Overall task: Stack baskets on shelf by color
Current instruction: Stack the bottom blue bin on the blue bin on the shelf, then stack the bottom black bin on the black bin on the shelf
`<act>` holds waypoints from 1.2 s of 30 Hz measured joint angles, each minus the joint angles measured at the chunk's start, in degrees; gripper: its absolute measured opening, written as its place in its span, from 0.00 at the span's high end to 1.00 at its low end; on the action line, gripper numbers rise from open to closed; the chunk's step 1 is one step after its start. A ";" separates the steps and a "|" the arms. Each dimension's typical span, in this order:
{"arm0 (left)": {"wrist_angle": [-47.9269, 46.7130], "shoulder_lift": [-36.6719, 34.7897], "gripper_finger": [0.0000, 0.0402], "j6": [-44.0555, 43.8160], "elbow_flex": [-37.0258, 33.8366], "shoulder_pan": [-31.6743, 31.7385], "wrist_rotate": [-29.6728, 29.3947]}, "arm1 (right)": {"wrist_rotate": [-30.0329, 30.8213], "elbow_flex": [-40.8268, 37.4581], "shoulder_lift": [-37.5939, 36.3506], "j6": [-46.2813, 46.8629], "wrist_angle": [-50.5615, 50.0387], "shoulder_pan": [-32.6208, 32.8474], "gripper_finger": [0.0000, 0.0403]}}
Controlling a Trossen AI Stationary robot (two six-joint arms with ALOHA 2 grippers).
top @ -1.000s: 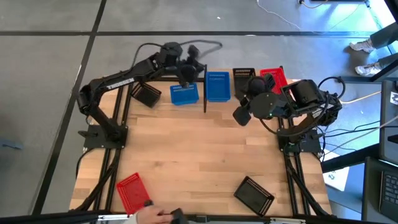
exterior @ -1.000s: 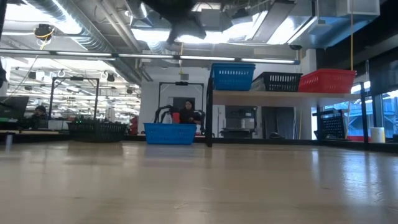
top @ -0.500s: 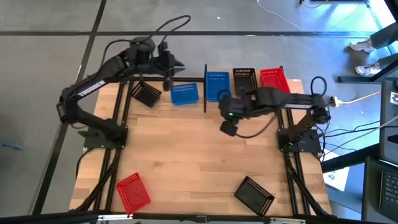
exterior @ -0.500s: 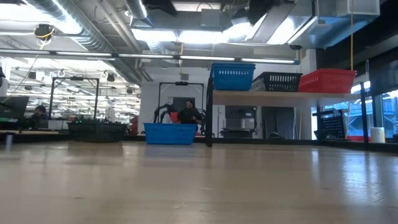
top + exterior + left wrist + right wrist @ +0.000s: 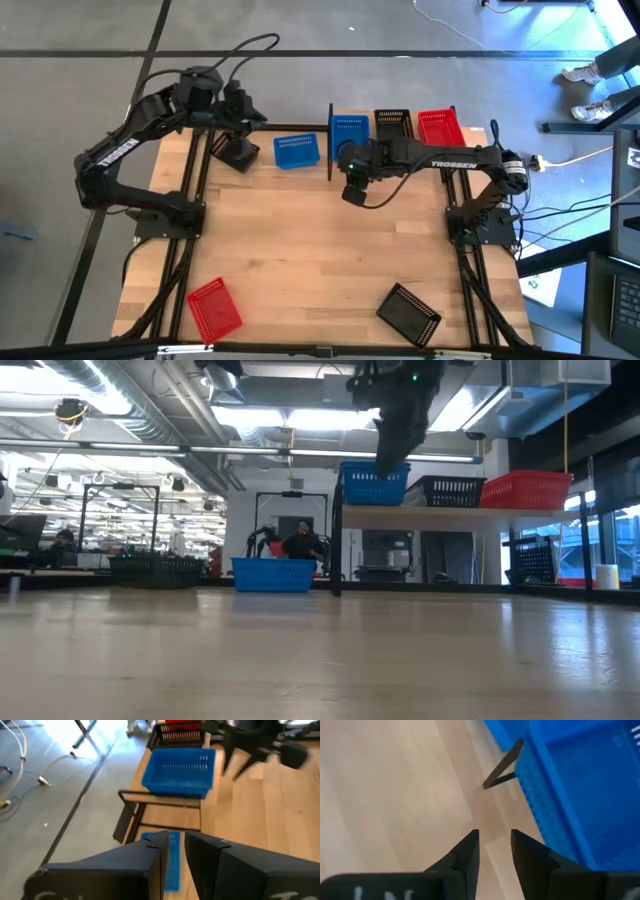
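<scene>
Inventory from my station, placed against the shelf [image 5: 392,147], nearest items first.

1. Red basket [image 5: 215,309], on the tabletop at the near left corner, well apart from the shelf, long axis slightly skewed to the table edge.
2. Black basket [image 5: 408,312], near right of the tabletop, well apart from the shelf, turned diagonally.
3. Right gripper [image 5: 352,190], just in front of the shelf's left end, beside the blue basket on shelf [image 5: 349,136]. In its wrist view the fingers [image 5: 465,857] stand a narrow gap apart over bare wood with nothing between them.
4. Blue basket on table [image 5: 296,151], just left of the shelf's left post, mouth up, long axis running across the table, parallel to the shelf's length.
5. Second black basket on table [image 5: 237,153], further left of the shelf, turned diagonally.
6. Left gripper [image 5: 243,110], beyond that black basket, left of the shelf; its fingers [image 5: 159,851] are slightly apart and empty.
7. On the shelf, left to right: the blue basket, a black basket on shelf [image 5: 391,127], a red basket on shelf [image 5: 438,127], each with long axis running front to back.

Step in hand, as I judge it: fetching the loose blue basket for the blue stack. Next I would need to widen one gripper's fingers, take a rim, turn the basket a quarter turn, and nest it into the shelved blue one.
</scene>
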 joint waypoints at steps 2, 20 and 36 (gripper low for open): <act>-0.33 -0.41 0.86 -0.02 0.05 0.00 0.00 | 0.02 -1.54 -0.02 -0.74 2.53 -1.06 0.73; -4.47 -0.91 0.86 0.29 0.00 0.00 -2.84 | 5.69 -3.88 -0.04 -3.65 6.59 -2.71 0.73; -16.49 -0.91 0.86 -10.57 0.00 -1.72 0.66 | -4.61 5.43 -11.22 10.12 -11.15 13.55 0.73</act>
